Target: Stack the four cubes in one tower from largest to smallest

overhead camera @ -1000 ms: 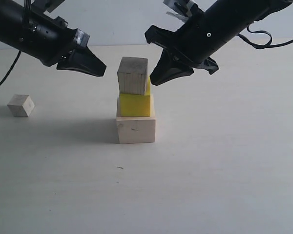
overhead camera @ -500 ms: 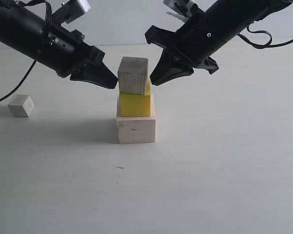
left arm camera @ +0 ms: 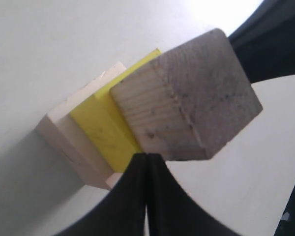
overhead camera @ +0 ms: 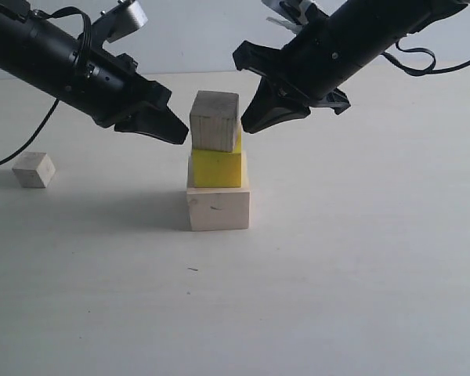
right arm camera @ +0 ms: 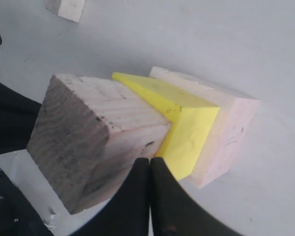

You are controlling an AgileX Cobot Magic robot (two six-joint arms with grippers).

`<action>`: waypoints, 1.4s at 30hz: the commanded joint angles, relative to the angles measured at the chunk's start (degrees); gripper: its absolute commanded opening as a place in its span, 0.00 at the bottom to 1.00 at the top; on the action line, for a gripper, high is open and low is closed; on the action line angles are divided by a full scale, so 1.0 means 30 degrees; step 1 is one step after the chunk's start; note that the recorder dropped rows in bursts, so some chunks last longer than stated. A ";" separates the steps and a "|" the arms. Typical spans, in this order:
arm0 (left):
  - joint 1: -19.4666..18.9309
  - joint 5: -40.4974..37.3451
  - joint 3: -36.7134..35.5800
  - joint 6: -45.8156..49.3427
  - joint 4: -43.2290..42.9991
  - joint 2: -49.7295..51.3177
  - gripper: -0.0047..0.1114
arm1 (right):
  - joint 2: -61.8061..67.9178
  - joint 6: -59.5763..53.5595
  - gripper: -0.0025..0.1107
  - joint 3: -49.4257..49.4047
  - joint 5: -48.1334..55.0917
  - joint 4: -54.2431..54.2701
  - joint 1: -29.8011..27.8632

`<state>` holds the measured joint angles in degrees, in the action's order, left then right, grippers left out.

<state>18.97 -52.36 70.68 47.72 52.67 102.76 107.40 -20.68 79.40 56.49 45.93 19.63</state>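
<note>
— How were the two grippers set?

— The left gripper [overhead camera: 182, 135] had its jaws pressed flat together with nothing between them. Its tip sat low against the left face of the brown wood cube [overhead camera: 214, 121], so close that I couldn't tell whether it touched. The right gripper [overhead camera: 251, 124] was closed and empty as well, with its tip just beside the right side of the same cube.

— And what was under that cube?

— It rested on the yellow cube [overhead camera: 216, 168], a little toward the left, so a strip of yellow showed past its right edge. The yellow cube stood on the big pale cube [overhead camera: 218, 207], which sat on the table [overhead camera: 337, 274]. That made three in one column.

— And the fourth?

— The little pale cube [overhead camera: 34, 169] lay alone on the table, well apart from the stack, off to the left, below the left arm.
</note>
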 commanded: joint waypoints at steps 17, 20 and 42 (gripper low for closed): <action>0.0125 -0.0276 -0.0028 0.0554 0.0703 -0.0066 0.04 | -0.0201 -0.1655 0.02 -0.0078 -0.0913 0.1016 0.0006; 0.0125 -0.0276 -0.0028 0.0554 0.0703 -0.0066 0.04 | -0.0201 -0.1686 0.02 -0.0078 -0.1024 0.1016 0.0006; 0.0125 -0.0403 -0.0028 0.0831 0.0743 -0.0066 0.04 | -0.0201 -0.1768 0.02 -0.0078 -0.1290 0.0807 0.0006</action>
<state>18.97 -53.34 70.68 49.63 53.97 102.76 107.40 -25.04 79.40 53.20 48.27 19.63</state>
